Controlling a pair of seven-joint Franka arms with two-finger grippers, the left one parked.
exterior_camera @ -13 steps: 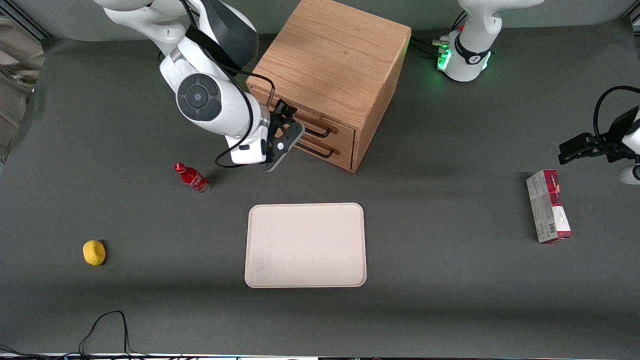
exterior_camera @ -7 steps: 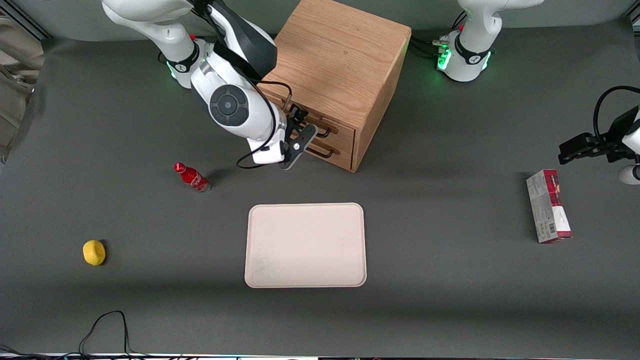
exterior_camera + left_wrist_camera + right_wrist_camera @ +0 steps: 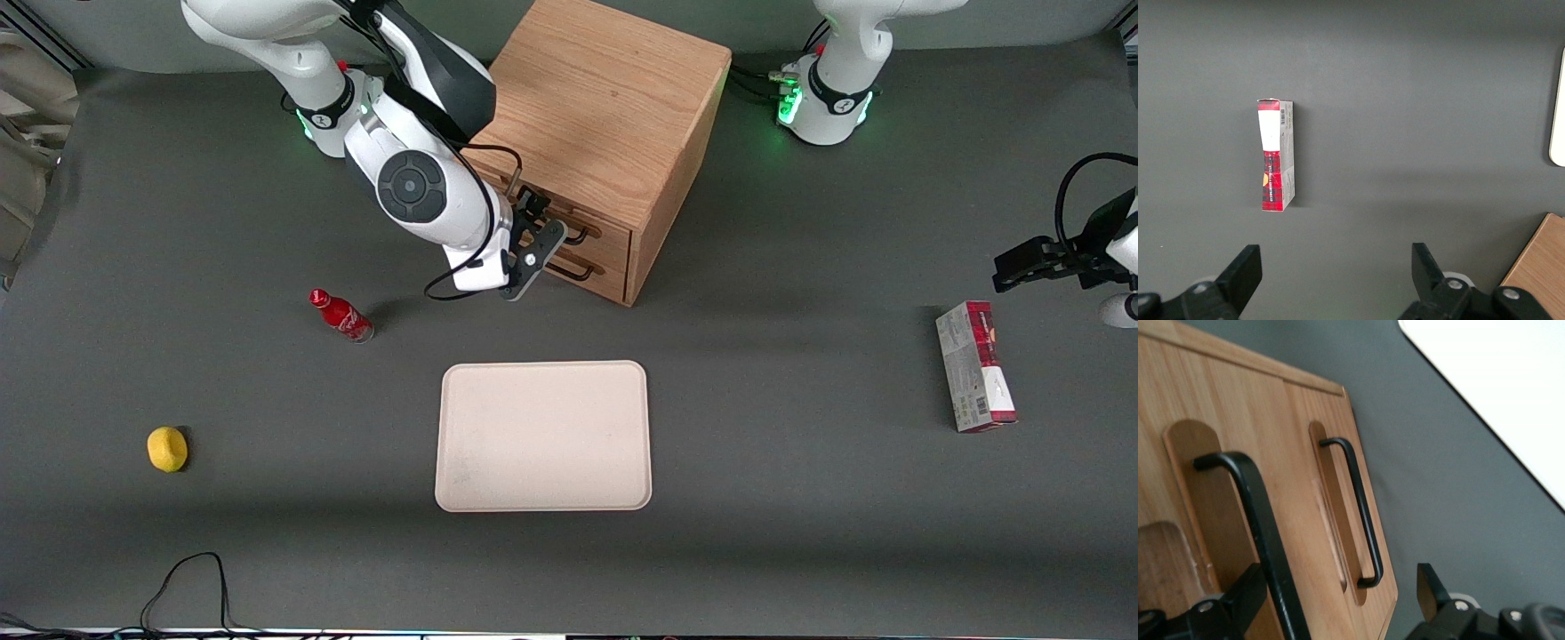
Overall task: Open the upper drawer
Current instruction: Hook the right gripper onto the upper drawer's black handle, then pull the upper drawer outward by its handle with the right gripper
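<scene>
No word, brand or number can be read with certainty anywhere. The red bottle [image 3: 340, 315], lying on the surface at about 10 o'clock from the tray [image 3: 542, 436], carries white script on its side, too small to make out. The red-and-grey box [image 3: 974, 366] toward the parked arm's end, at about 3 o'clock from the tray, bears a barcode near its nearer end and a white panel along one face; its print is illegible in both the front and left wrist views. The gripper [image 3: 540, 238], jaws apart in front of the cabinet [image 3: 596, 107] drawers, shows no legible marking.
</scene>
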